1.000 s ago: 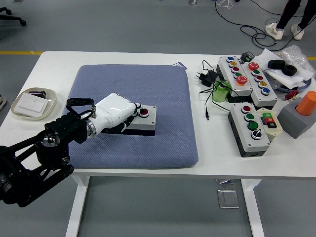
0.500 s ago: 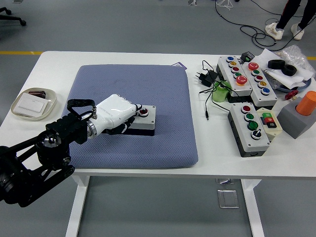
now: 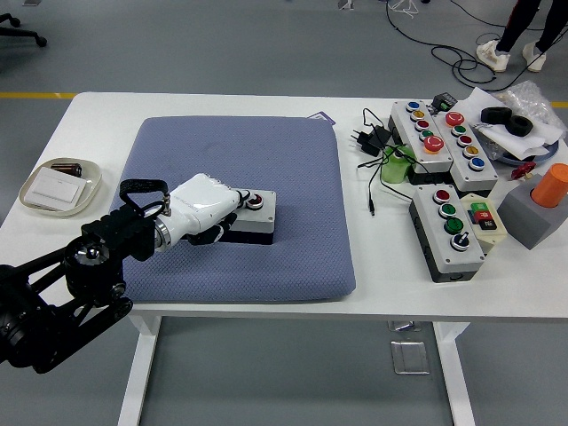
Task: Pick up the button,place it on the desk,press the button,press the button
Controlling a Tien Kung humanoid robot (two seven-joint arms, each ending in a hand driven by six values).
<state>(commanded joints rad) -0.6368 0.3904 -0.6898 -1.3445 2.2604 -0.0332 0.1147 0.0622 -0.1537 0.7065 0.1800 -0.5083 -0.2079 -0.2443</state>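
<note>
Now | left hand [image 3: 206, 209] apparently curled around button box [image 3: 252, 213] | on blue cushion [image 3: 266, 160]

**Count of things on the desk**

One blue cushion [image 3: 240, 169] lies on the desk [image 3: 390, 275]. Five button boxes: one on the cushion [image 3: 253, 216], two long multi-button boxes [image 3: 422, 131] [image 3: 466, 140], one four-control box [image 3: 448, 229], one small red-green switch [image 3: 484, 218]. One dish [image 3: 35, 202]. One orange cylinder [image 3: 552, 185]. One robot hand [image 3: 200, 207].
</note>
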